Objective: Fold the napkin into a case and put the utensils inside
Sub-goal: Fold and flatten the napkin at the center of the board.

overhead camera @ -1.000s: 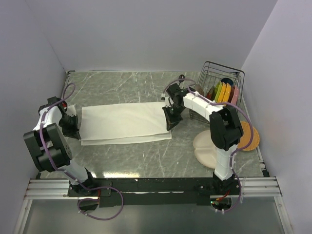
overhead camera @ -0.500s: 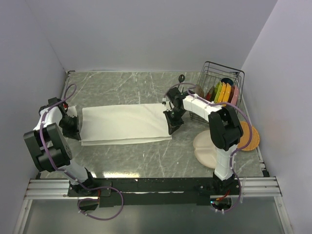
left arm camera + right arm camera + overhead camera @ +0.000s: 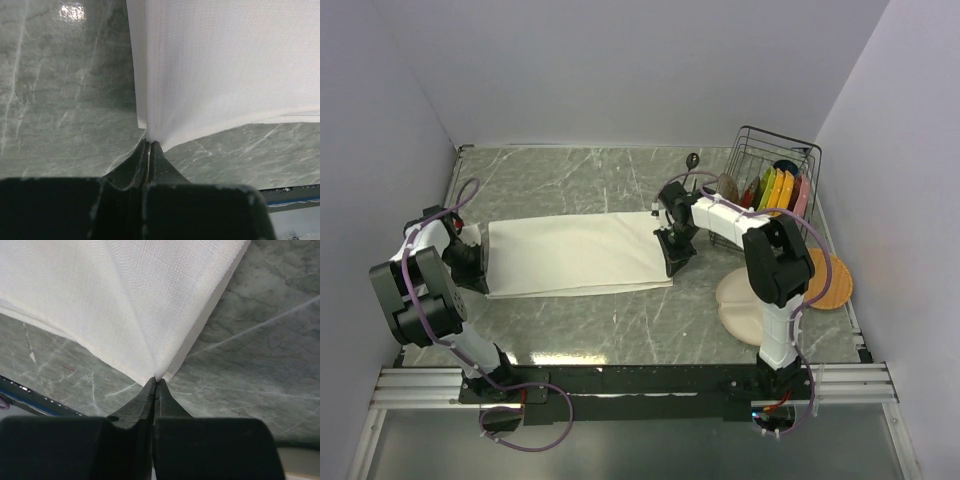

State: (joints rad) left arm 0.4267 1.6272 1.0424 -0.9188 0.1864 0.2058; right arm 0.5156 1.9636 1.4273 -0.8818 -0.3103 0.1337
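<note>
A: Marble table (image 3: 620,320). Progress?
B: Napkin (image 3: 570,255) partly folded, centre-left. Left gripper (image 3: 149,146) and right gripper (image 3: 156,382) pinch its 9 and 3 o'clock ends. Spoon (image 3: 692,160), 12 o'clock, not yet in.

My plain cream-white woven cloth napkin (image 3: 575,255) carried no print. The grey-green marble desk (image 3: 620,320) was streaked with pale white veins. My matte black fingers (image 3: 131,170) were flecked with white specks. A dark wire rack (image 3: 775,150) showed green, yellow, orange and pink upright plates (image 3: 778,190); a round flat plate (image 3: 738,300) was beige.
</note>
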